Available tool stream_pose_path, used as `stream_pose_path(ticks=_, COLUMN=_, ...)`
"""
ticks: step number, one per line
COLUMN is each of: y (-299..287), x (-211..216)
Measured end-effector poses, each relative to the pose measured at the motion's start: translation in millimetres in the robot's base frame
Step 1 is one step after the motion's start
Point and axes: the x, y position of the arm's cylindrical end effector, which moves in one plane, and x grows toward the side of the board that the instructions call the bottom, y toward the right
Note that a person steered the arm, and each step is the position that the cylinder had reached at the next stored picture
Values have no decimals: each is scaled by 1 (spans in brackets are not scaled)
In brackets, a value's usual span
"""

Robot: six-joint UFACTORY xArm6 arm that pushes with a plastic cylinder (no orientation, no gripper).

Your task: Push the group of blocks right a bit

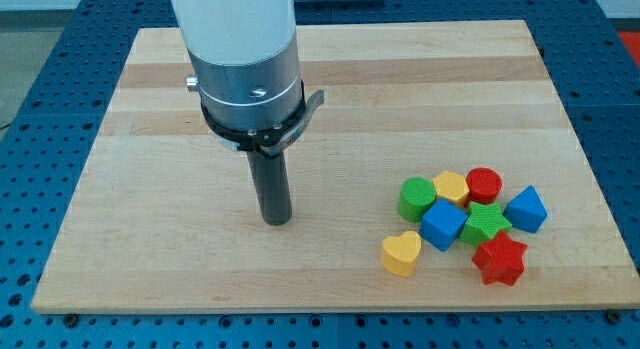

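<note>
A group of coloured blocks sits at the board's lower right: a green cylinder (pixel 416 198), a yellow block (pixel 452 188), a red cylinder (pixel 484 184), a blue cube (pixel 443 225), a green star (pixel 486 223), a blue block (pixel 527 209), a red star (pixel 499 260) and a yellow heart (pixel 401 253). They lie packed close together. My tip (pixel 276 220) rests on the board well to the left of the group, about level with the blue cube and apart from every block.
The wooden board (pixel 150 259) lies on a blue perforated table (pixel 25 79). The arm's grey and white body (pixel 246 69) rises above the rod at the view's top.
</note>
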Motion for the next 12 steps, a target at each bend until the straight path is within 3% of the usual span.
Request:
stream_pose_path(ticks=5, y=1, x=-15)
stream_pose_path(ticks=6, y=-4, x=-55)
stream_pose_path(ticks=7, y=16, x=-46)
stream_pose_path(ticks=9, y=30, x=91)
stream_pose_path(ticks=10, y=77, x=78)
stream_pose_path(ticks=12, y=77, x=71)
